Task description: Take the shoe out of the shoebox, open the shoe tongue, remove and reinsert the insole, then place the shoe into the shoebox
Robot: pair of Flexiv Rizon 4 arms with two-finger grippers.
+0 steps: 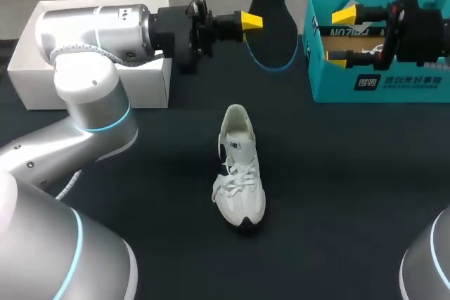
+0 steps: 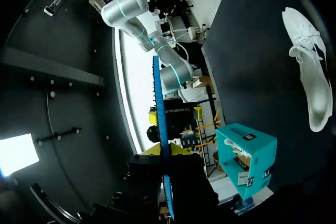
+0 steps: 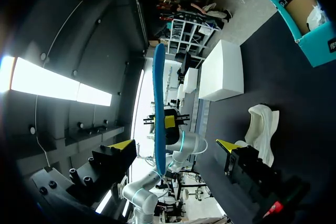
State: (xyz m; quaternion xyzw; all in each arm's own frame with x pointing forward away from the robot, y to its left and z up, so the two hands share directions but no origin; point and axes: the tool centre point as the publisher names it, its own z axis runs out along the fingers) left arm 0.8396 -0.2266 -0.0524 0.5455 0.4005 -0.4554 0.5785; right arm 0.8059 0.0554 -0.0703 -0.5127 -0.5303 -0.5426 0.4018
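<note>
Your left gripper (image 1: 253,22) clamps thin black blue-rimmed foam insole (image 1: 274,29) aloft. White laced sneaker (image 1: 239,173) upright mid-table. Right gripper (image 1: 342,38) spread, empty, by teal cardboard shoebox (image 1: 380,88). Insole likely light, floppy: grip near stiffer heel, feed toe first.

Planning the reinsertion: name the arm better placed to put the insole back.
Left. The left gripper is shut on the insole, beyond the shoe; the right gripper is open, empty, by the shoebox.
</note>
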